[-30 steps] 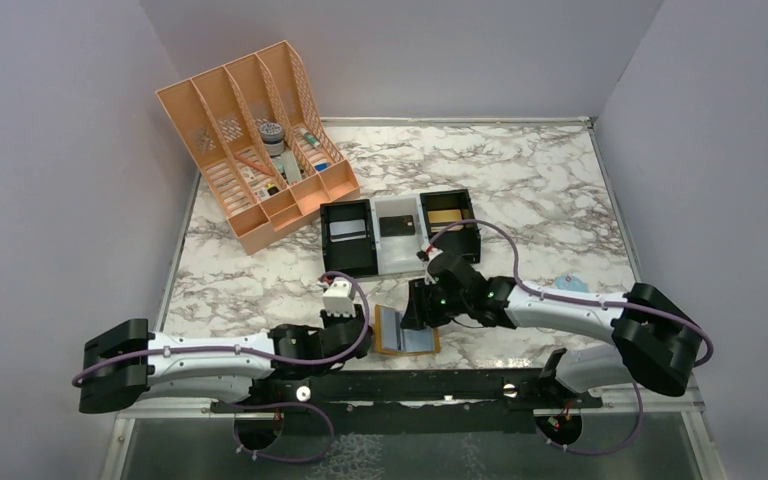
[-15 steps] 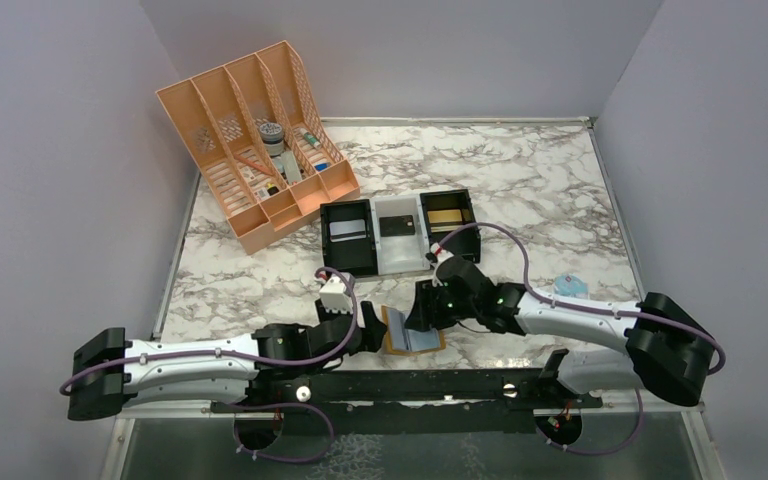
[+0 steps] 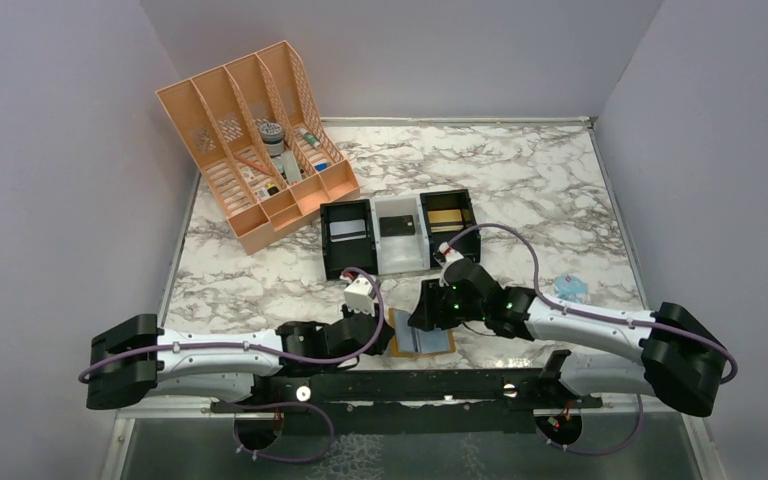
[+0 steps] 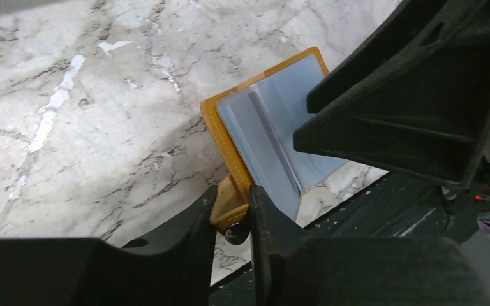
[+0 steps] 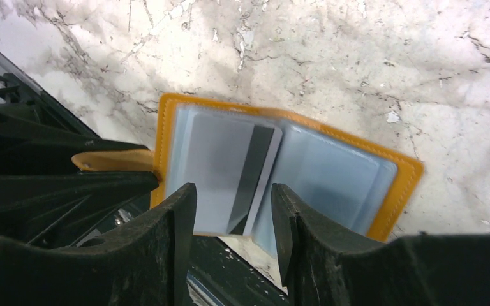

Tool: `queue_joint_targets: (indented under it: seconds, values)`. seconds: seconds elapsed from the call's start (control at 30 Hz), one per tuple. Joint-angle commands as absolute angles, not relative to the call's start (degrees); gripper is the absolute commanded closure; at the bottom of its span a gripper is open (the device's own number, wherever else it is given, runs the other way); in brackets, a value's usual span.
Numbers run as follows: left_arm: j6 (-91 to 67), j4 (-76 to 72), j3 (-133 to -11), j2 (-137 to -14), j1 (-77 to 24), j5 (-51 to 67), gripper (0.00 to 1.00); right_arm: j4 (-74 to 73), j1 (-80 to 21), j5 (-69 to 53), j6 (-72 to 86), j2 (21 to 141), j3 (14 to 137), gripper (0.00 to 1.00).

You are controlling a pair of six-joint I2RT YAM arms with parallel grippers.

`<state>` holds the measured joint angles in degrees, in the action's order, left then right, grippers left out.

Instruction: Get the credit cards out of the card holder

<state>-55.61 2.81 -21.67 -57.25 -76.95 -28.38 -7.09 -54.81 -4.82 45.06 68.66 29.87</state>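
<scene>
No legible text, numbers, brand marks or signs in any view.
Card (image 5: 220, 172) in the open card holder (image 5: 410, 171): plain grey face, one dark stripe, no print readable.
Items (image 3: 273, 135) in the orange file rack (image 3: 295, 207): any markings too small to read.

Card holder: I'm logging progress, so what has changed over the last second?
The left gripper reached right and now pinches the card holder, which slid slightly right. The right gripper followed it and stands astride a credit card. The bins and organizer stayed put.
</scene>
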Motion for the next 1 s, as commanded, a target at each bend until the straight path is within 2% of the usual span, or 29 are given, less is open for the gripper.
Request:
queue_joint_targets:
  seconds: [0.0,0.13,0.3,0.7,0.97]
  values:
    - [-53.97,-4.28,-23.82,-58.91,-77.01,-25.32,0.79,-7.53,-55.17,-0.36,45.96,66.28,29.19,0.52]
    - [-53.65,-6.67,-24.23,-59.73,-76.99,-24.14,0.81,-9.31,-55.19,2.28,46.12,65.48,28.8,0.51]
    - [-52.74,-7.67,-25.4,-61.31,-77.0,-23.33,0.99,-13.14,-55.19,6.01,47.55,66.14,29.42,0.5]
    - [-53.67,-9.35,-30.91,-72.14,-77.04,-23.07,1.0,-22.16,-55.11,20.2,55.42,55.09,27.26,0.45]
    - [-57.52,0.48,-28.63,-68.73,-77.08,-28.78,1.0,-23.33,-55.09,16.76,52.86,50.2,26.87,0.44]
